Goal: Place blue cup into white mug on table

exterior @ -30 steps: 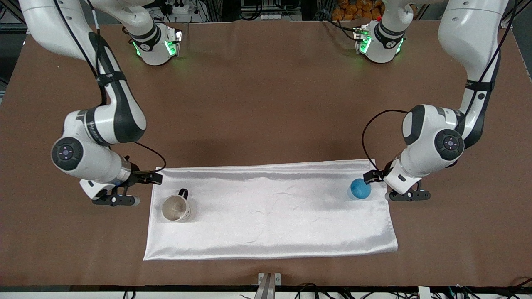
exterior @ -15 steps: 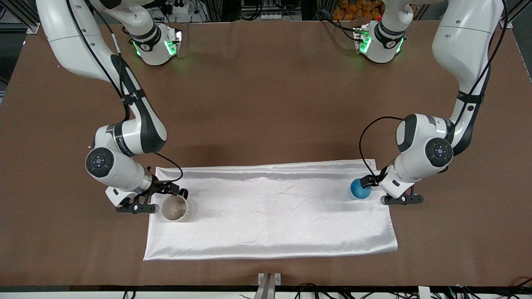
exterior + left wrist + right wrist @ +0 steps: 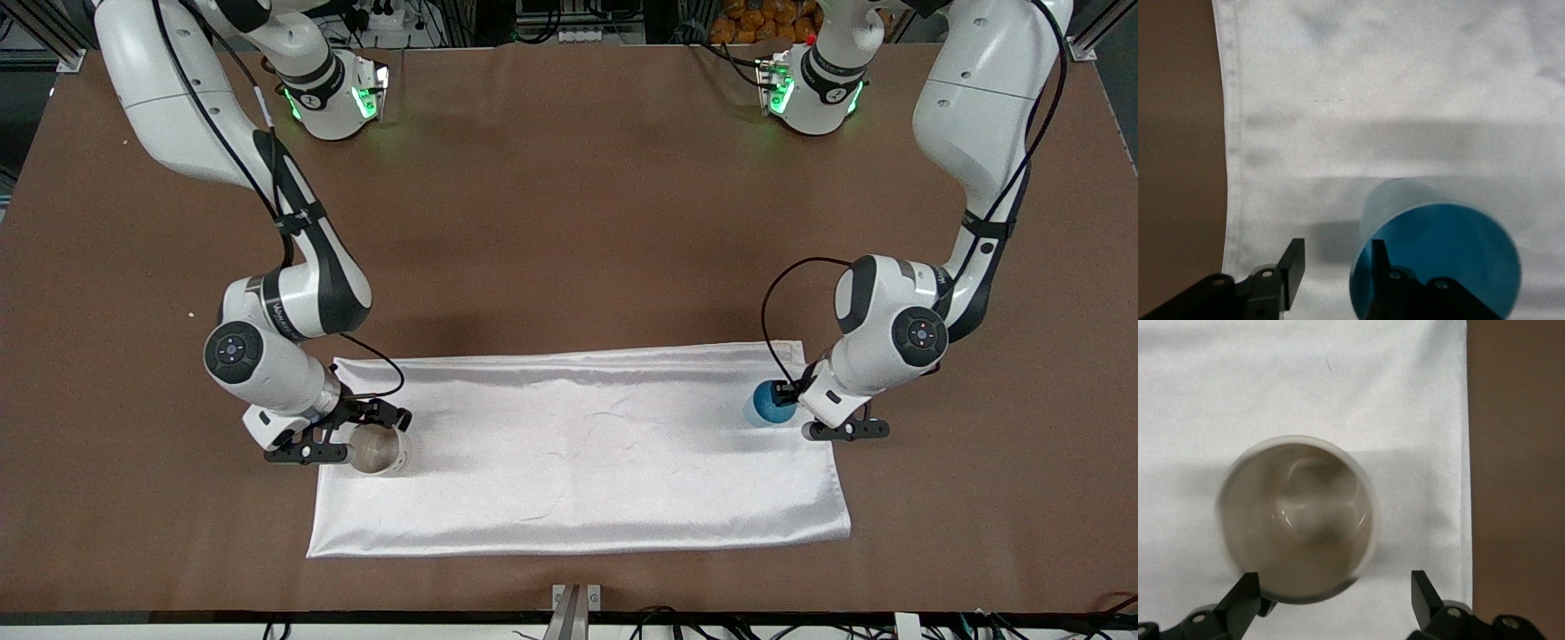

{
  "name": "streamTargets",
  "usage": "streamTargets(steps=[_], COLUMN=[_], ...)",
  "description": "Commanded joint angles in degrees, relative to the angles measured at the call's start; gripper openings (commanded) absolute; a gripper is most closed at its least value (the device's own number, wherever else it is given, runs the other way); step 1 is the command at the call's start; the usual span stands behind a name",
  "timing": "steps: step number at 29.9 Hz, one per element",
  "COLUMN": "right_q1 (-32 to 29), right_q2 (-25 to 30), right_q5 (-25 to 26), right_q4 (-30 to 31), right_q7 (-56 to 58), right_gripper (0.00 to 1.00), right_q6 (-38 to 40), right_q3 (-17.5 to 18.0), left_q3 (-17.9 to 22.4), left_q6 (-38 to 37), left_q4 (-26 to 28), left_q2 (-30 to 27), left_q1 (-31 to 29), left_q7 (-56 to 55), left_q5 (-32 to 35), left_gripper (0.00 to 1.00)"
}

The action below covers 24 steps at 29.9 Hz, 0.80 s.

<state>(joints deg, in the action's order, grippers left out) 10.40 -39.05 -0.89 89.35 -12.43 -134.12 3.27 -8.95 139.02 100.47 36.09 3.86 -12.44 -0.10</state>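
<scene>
The left claw (image 3: 1333,267), spread apart, straddles the small bright-blue plastic cup's (image 3: 1435,257) rim on the white satin cloth (image 3: 578,453). The right claw (image 3: 1335,597), spread apart, is over the white mug with a black handle (image 3: 1298,517).

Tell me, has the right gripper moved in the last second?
Yes. The right gripper has moved along the table from beside the white cloth's end edge toward the white mug, and its open fingers now reach the mug's rim.

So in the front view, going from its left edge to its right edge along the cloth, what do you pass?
Right gripper → white mug → bare cloth → blue cup → left gripper.
</scene>
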Motion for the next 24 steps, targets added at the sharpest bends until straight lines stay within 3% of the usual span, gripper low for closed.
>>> streamTargets(steps=[1,10,24], right_q1=[0.41,1.03,2.35], right_q2=[-0.85,-0.59,-2.17], right_q5=[0.80,0.36,0.18], right_q4=[-2.60,-4.09,-3.57], right_q7=[-0.75,-1.10,-5.24], right_gripper=[1.00,1.00,1.00], right_q6=[1.05,5.45,4.75], right_q3=[-0.28,-0.20,-0.20], left_q3=[0.07,0.16,0.25], left_q6=[0.28,0.28,-0.16], left_q4=[-0.89,-0.98,-2.56], left_q2=[0.39,0.30,-0.58], left_q1=[0.27,0.27,0.27], left_q7=[-0.21,-0.13,0.40], left_q5=[1.41,1.50,1.50], left_gripper=[0.00,0.00,0.00])
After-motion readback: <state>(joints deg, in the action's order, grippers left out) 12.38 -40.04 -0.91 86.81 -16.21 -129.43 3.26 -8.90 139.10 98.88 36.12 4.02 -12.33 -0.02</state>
